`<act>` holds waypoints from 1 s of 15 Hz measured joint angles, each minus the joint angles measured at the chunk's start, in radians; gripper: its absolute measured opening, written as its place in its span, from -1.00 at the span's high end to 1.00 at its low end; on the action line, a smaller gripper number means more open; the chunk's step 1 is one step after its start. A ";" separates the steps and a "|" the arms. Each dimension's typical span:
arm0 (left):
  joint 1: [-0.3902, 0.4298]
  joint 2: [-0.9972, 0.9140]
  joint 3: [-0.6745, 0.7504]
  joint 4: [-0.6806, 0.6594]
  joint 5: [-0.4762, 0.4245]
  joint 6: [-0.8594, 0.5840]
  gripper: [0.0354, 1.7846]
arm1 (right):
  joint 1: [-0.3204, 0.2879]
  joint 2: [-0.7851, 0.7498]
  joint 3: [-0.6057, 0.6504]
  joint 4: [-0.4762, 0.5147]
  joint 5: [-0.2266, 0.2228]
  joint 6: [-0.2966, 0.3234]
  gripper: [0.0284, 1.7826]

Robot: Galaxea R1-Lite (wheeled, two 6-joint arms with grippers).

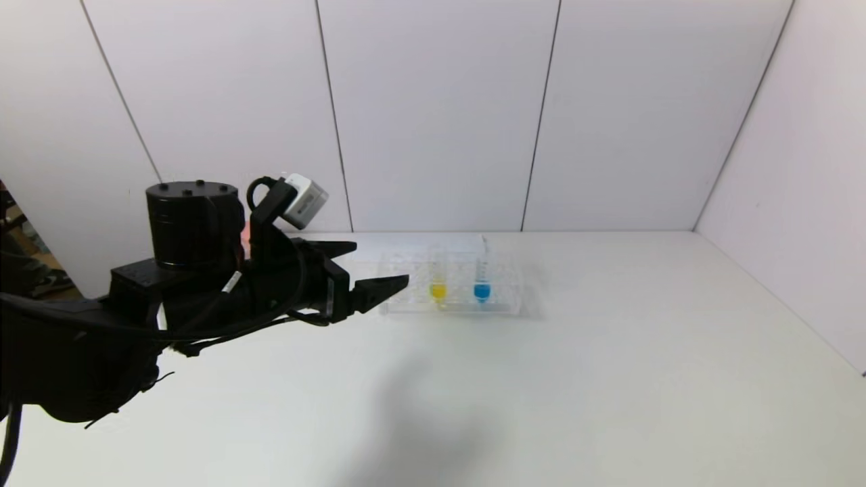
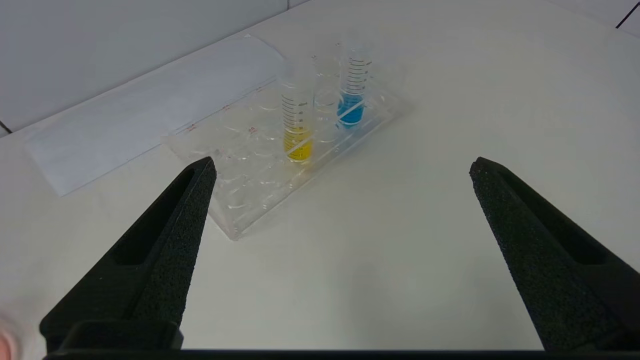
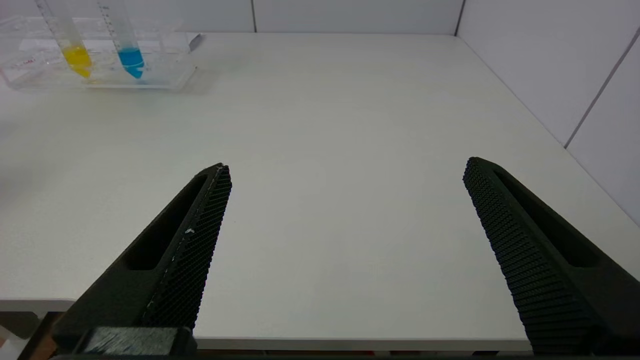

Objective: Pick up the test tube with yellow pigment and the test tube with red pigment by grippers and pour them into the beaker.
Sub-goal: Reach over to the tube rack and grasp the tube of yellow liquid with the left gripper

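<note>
Table (image 1: pixel 609 379): you have a plain white top, walled by pale panels behind and on the right; a sheet of white paper (image 2: pixel 150 110) lies flat at the back, under the rack's far edge.
Left arm: you see it raised over the table's left side, reaching toward the rack.
Left gripper (image 1: pixel 365 274): released, jaws spread wide and holding nothing; its tips hang in the air just short of the rack's left end, a white-grey box on top.
Right gripper (image 3: pixel 345 170): released too, jaws wide and empty, low by the table's near edge, well apart from the rack.
Rack (image 1: pixel 504 304): clear plastic, many wells, lying near the back wall about at the centre; most wells you see are bare.
Yellow tube (image 1: pixel 438 281): slim, clear, with black graduation marks, standing upright in the rack; a little bright yellow liquid sits at its base.
Blue tube (image 1: pixel 482 281): same build, upright in the rack just right of the yellow one, blue liquid at its base.
In the way: nothing between the left gripper and the yellow tube but the rack's bare wells.
</note>
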 joint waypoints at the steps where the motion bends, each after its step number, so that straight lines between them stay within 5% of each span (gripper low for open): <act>1: -0.017 0.022 -0.016 -0.002 0.021 -0.001 -0.99 | 0.000 0.000 0.000 0.000 0.000 0.000 -0.91; 15: -0.119 0.309 -0.293 0.004 0.227 -0.019 -0.99 | -0.001 0.000 0.000 0.000 0.000 0.000 -0.91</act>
